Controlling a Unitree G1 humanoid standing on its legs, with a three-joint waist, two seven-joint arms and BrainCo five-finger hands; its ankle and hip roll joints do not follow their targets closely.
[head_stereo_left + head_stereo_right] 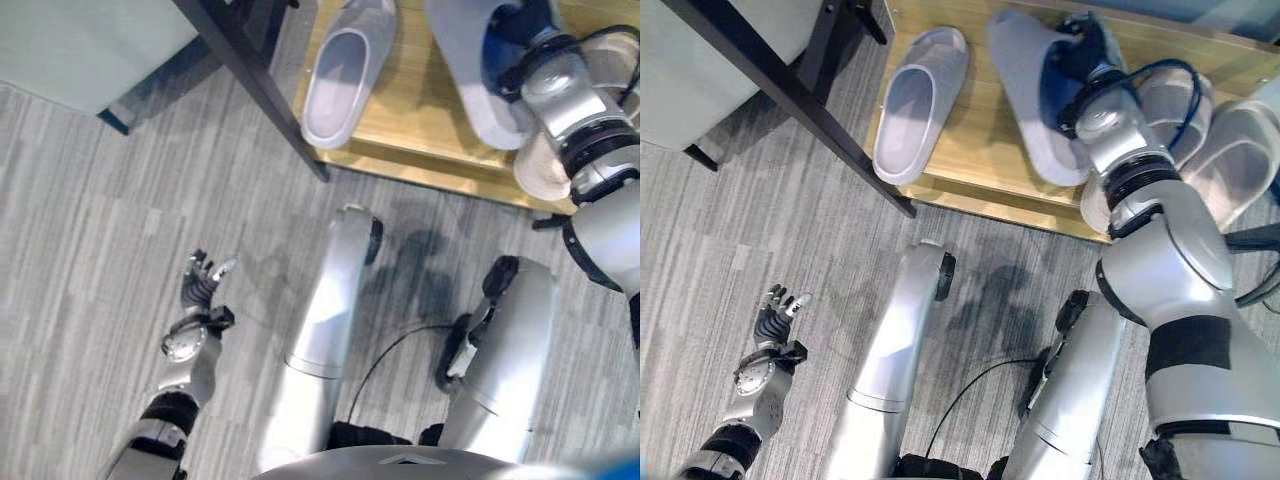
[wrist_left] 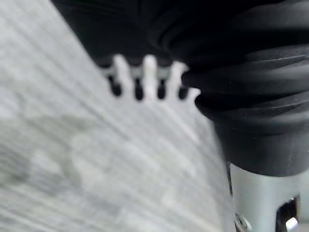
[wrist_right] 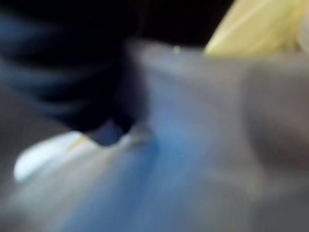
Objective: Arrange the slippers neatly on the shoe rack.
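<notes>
A grey striped carpet floor (image 1: pixel 90 230) is seen from above, with a low wooden shoe rack (image 1: pixel 970 160) standing on it at the far side and a dark metal leg (image 1: pixel 770 75) crossing diagonally beside the rack's left end. Four slippers are laid on the rack's wooden board. A pale grey slipper (image 1: pixel 915 100) lies alone at the left, sole down, its opening facing up. Just beside it a second grey slipper (image 1: pixel 1025 90) is set at a slant, and the right hand (image 1: pixel 1080 55) is placed on its far end; the fingers are closed on the slipper. Two light, whitish slippers (image 1: pixel 1230 150) are seen at the right end of the rack, partly covered by the right arm. The left hand (image 1: pixel 203 278) is held low over the floor, well apart from the rack, its fingers fully open and holding nothing.
</notes>
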